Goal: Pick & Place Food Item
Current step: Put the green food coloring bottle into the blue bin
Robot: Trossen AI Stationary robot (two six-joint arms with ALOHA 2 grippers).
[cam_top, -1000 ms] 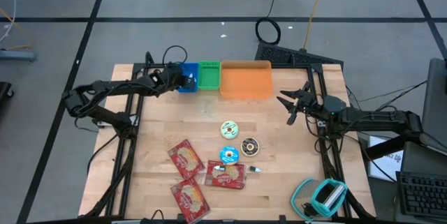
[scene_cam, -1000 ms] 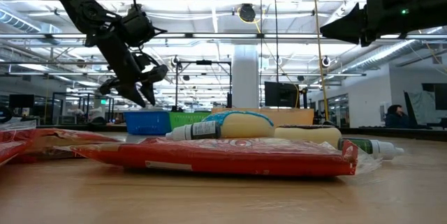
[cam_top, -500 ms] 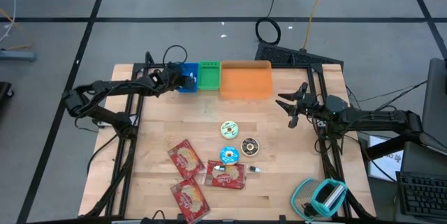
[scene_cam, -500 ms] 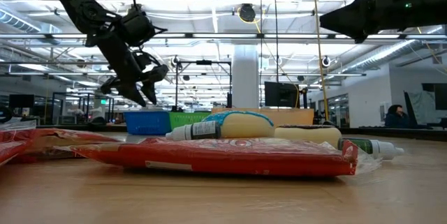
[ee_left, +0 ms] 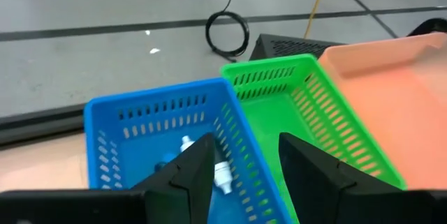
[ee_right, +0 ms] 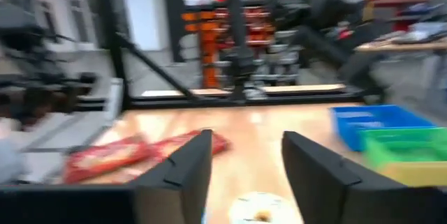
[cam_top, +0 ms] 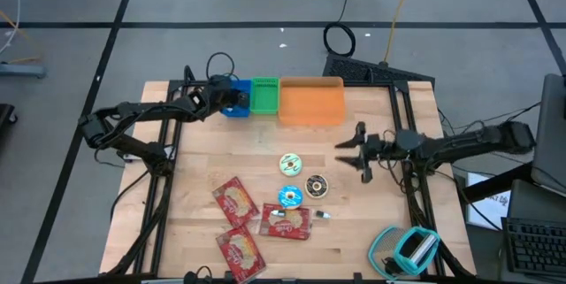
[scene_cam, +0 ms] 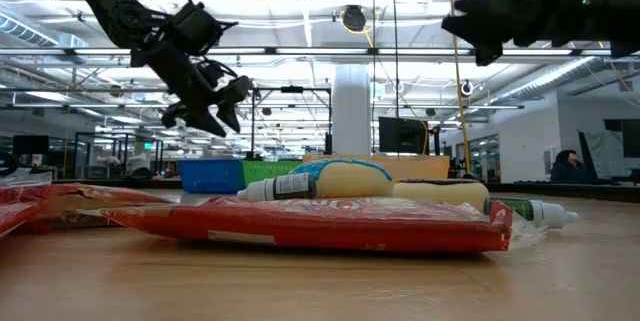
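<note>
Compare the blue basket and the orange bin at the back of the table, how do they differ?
The blue basket is small with slotted walls; the orange bin is much larger with solid walls. The blue basket holds a small white item; the orange bin looks empty. The blue basket sits left of the green basket, the orange bin right. Both are open-topped.

A light wooden table (cam_top: 354, 231) holds a blue slotted basket (cam_top: 237, 107), green slotted basket (cam_top: 264, 95) and orange tray (cam_top: 311, 102) along its far edge. Nearer lie three red snack packets (cam_top: 235, 200), three round food items (cam_top: 291, 165), two small tubes (cam_top: 321, 216).
</note>
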